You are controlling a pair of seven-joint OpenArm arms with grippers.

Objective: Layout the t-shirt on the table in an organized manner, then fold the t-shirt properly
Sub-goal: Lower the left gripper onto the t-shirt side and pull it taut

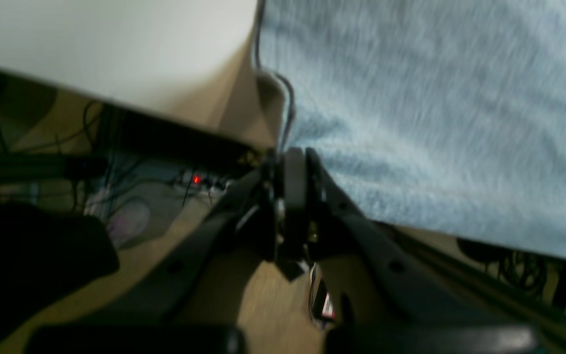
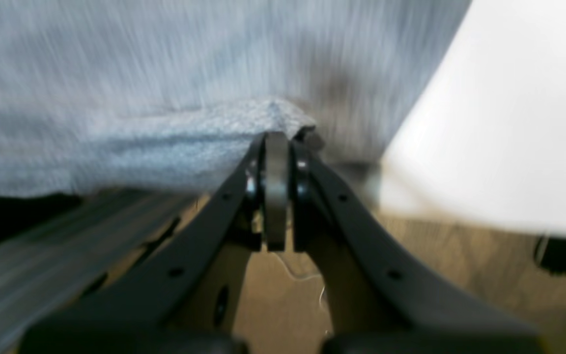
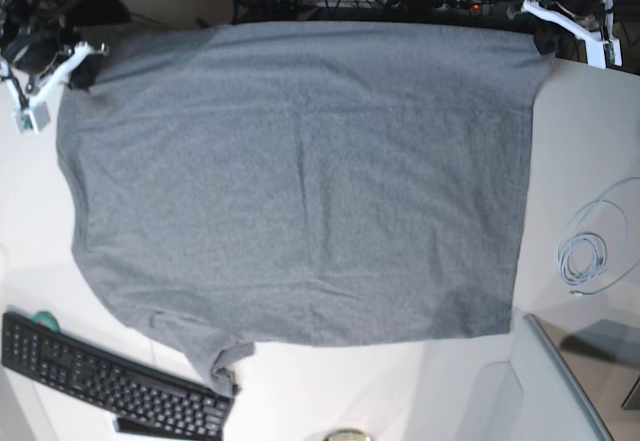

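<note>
Item: t-shirt (image 3: 300,181), heather grey, spread flat across the white bench (image 3: 600,121), filling most of the base view.

Holders: left gripper (image 1: 293,162) clamped on one far corner of the cloth; right gripper (image 2: 277,142) clamped on the other far corner. Both corners sit at the bench's far edge, the fabric stretched between them.

Risks: the pinches look thin, right at the corners, so a hard tug could slip a corner free. Uneven pulling would likely skew the far edge. A sleeve (image 3: 215,356) lies bunched at the near-left corner and may stay creased into any fold.

Orientation: the long axis appears to run across the base view, the sleeve end towards the right gripper's side and the straight end towards the left gripper's side. Neck not visible.

Nearby: keyboard (image 3: 100,376), coiled cable (image 3: 585,256).
</note>
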